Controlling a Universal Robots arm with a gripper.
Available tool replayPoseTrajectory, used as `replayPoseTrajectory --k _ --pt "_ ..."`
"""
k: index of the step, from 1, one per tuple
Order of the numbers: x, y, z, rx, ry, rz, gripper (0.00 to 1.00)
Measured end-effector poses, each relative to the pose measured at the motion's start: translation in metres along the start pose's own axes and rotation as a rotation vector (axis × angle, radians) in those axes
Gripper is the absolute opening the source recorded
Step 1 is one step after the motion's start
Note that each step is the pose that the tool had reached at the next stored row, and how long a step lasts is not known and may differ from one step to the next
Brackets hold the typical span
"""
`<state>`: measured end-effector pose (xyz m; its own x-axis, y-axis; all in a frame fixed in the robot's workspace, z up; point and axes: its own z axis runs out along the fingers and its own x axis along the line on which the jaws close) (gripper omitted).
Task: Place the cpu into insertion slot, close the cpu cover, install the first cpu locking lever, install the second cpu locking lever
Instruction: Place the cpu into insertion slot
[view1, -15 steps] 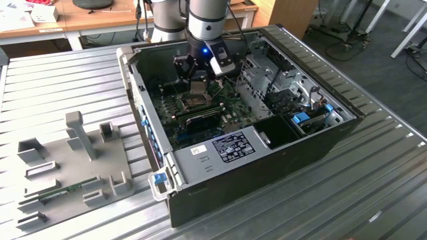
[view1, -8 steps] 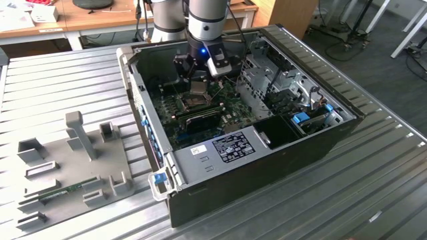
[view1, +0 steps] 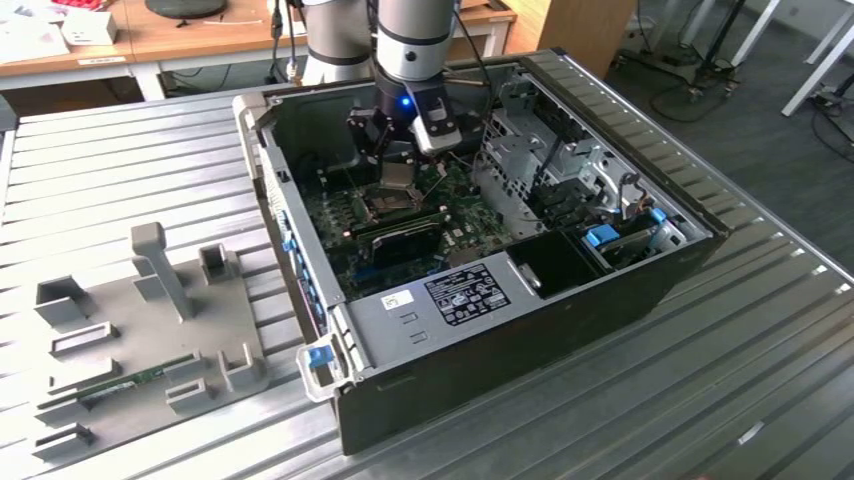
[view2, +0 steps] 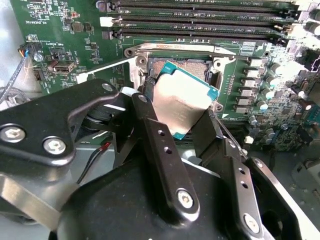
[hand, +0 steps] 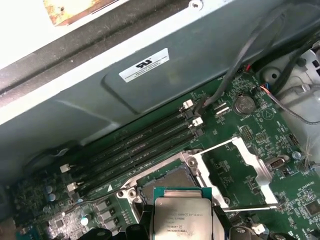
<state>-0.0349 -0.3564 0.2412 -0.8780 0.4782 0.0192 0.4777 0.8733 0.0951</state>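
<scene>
While the cpu (view2: 182, 97) hangs pinched between the two black fingers of the gripper (view2: 180, 117), the step in hand is judged to be the first: placing the chip.

Item, cpu: flat square, dull grey metal top with fine print, thin teal-green border at its edges. It is held just over the insertion slot (view2: 192, 67) and not yet seated. In the second wrist view it sits at a slant to the socket, one corner lower than the rest.

Item, insertion slot: square, dark centre, silvery rim, set in the green board (view2: 60, 30) beside the long black memory slots (hand: 140, 145). Part of its centre is uncovered past the chip's far edge.

Item, cpu cover (hand: 252, 160): thin silvery frame, swung open and lying clear of the socket.

Item, computer case (view1: 534, 290): open, on a ribbed metal table (view1: 747, 380).

Judgement: the placing calls for the chip to be level and square with the rim, and lowered gently, since the socket's contacts look delicate.
</scene>
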Motion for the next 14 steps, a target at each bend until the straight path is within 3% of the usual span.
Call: replayPoseTrajectory --k 9,14 --pt "0.0000 -0.0002 0.0016 -0.0026 -0.0096 0.104 0.54" --pt "0.0000 -0.0002 0.0019 -0.0050 -0.0116 0.137 0.54"
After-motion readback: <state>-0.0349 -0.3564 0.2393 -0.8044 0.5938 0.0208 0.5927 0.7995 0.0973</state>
